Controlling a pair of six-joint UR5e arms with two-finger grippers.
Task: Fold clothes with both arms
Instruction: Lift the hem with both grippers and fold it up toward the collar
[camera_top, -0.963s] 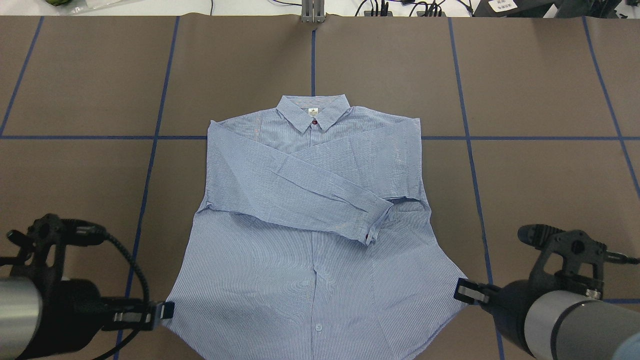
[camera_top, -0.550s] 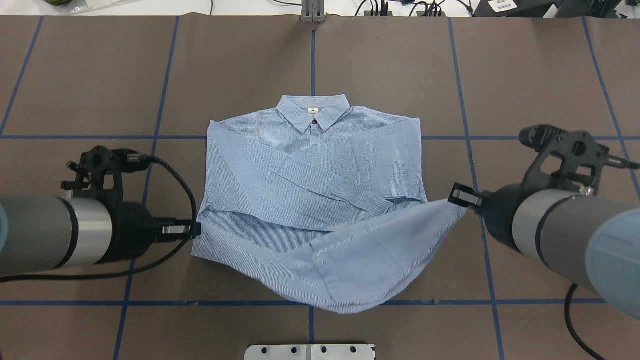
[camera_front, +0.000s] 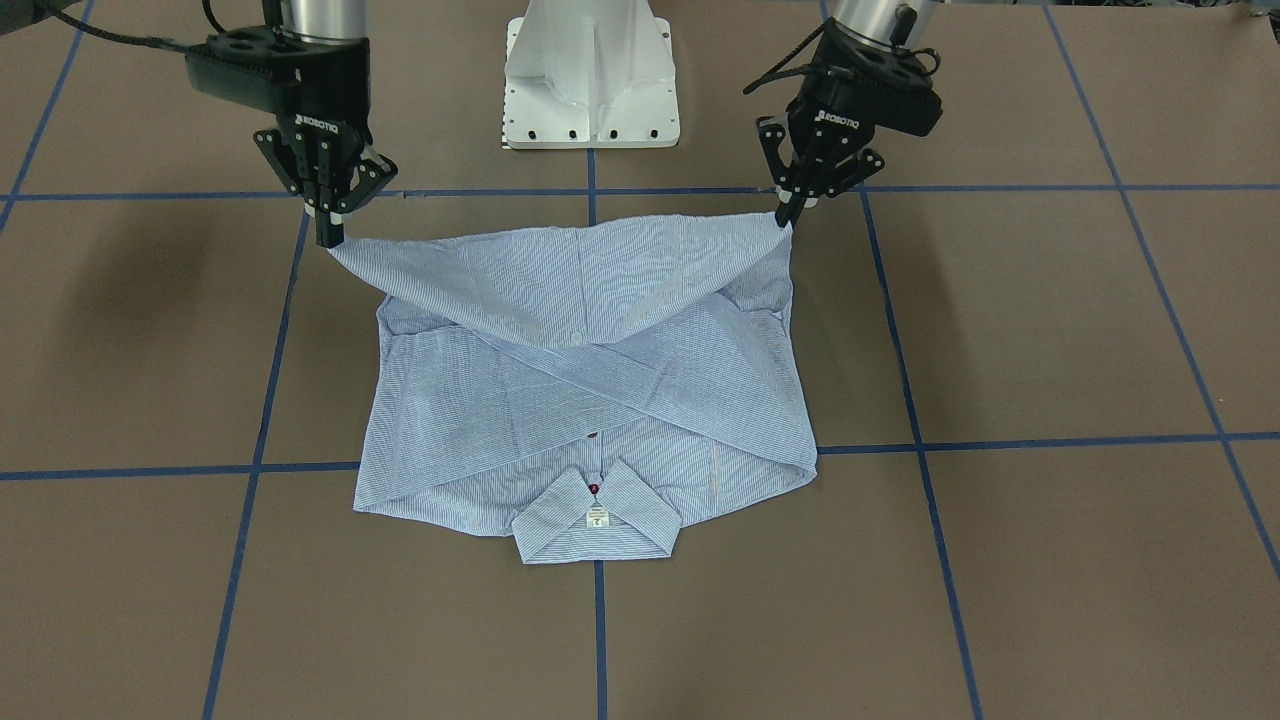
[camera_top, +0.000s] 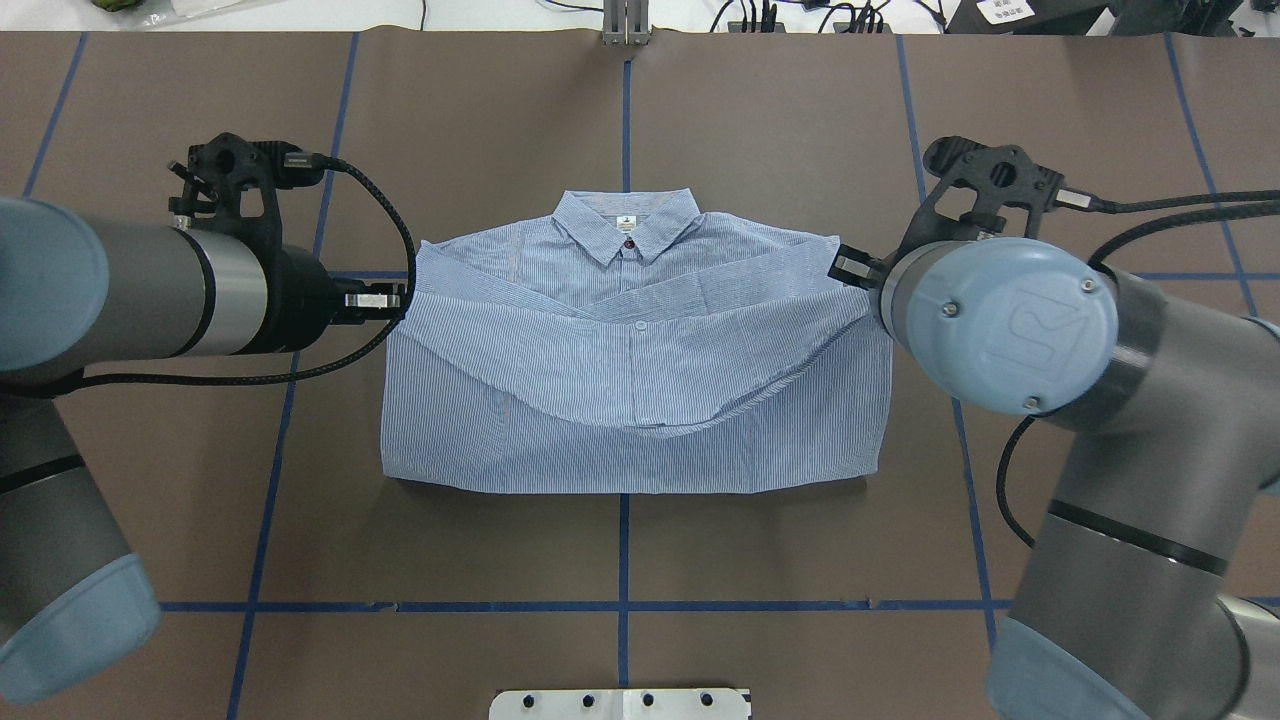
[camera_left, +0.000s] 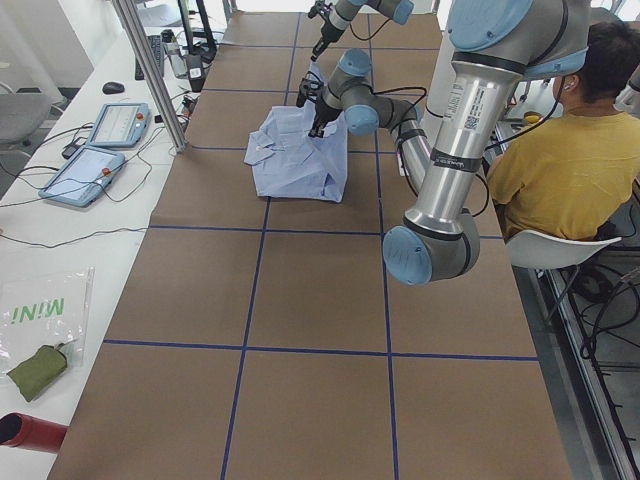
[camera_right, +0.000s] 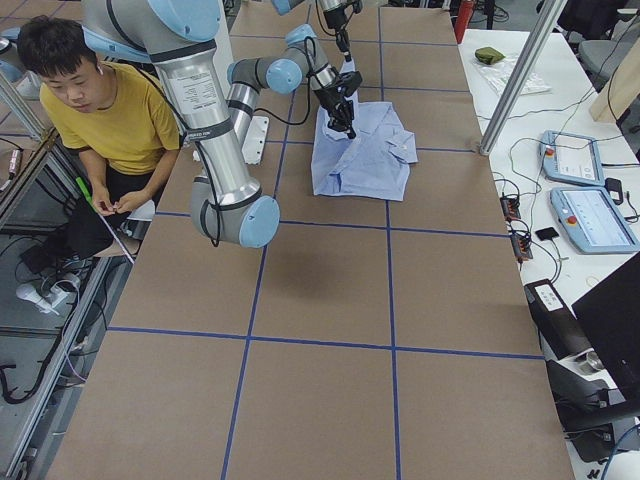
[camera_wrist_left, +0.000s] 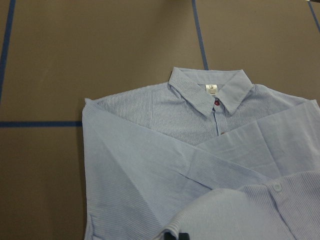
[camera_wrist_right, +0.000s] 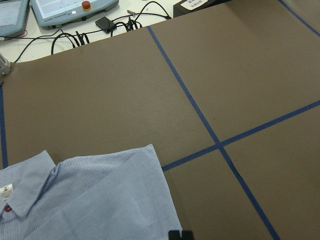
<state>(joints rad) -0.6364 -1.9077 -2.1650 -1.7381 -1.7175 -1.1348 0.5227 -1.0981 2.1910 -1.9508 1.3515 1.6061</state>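
**A:** Where is the shirt on your screens?

**B:** Your shirt (camera_top: 640, 440) lies in the middle of the counter (camera_top: 800, 120), front side up. Its collar (camera_top: 627, 215) is on the side away from the robot. You can see the small white neck label (camera_front: 597, 518) inside the collar, with a red button (camera_top: 628, 242) just below it. Both sleeves (camera_front: 640, 385) are crossed over the chest.

**A:** And the bottom half?

**B:** It is doubled up over the body, so the fold forms the straight edge nearest the robot. The hem (camera_top: 640, 425) is raised off the cloth at its two corners. Between them it sags in a curve low over the crossed sleeves.

**A:** What are your claws doing?

**B:** Your left claw (camera_top: 395, 297) is pinched closed on one hem corner, above the shirt's edge on that side. Your right claw (camera_top: 845, 265) is closed on the other corner, above the opposite edge. From the front camera both point fingers-down, with the cloth stretched between them. They stand well apart, about level with each other across the shirt.

**A:** Anything else on the counter?

**B:** Blue tape lines (camera_top: 625, 545) divide the brown surface into squares, and one runs under the shirt along its middle.
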